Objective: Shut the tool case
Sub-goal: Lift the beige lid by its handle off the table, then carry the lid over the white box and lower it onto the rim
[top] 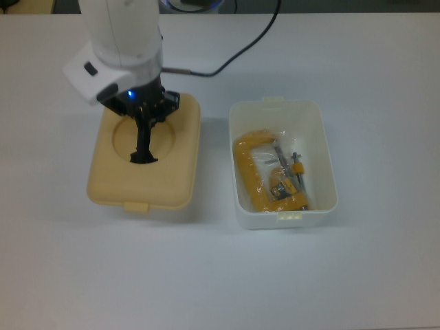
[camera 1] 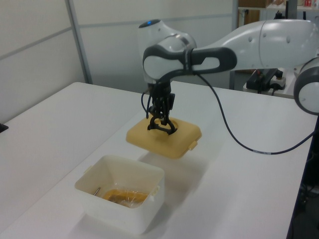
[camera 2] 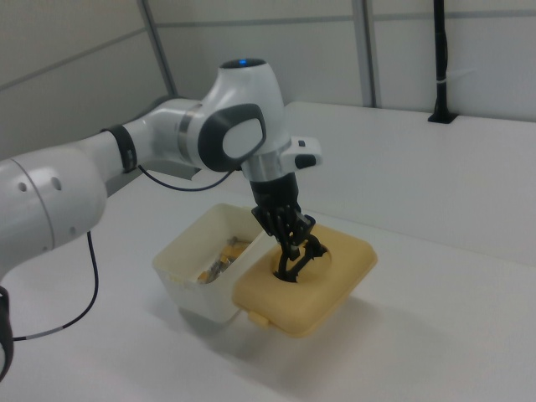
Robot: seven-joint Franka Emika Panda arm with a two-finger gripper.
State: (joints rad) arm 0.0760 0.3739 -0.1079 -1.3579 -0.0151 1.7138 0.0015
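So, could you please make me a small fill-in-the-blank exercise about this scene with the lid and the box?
1. The claw holds the beige lid by its black ____.
2. In the left view, the lid hangs ____ the table, casting a shadow below.
3. The white box is ____, its yellow contents showing.
4. In the top view, the lid is on the box's ____ side.

Missing words: handle; above; open; left

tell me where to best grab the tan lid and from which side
By the black handle in the round recess of the lid, coming straight down from above. The lid is broad and flat, while the handle stands up as a narrow bar that two fingers can close on, as the gripper does here.
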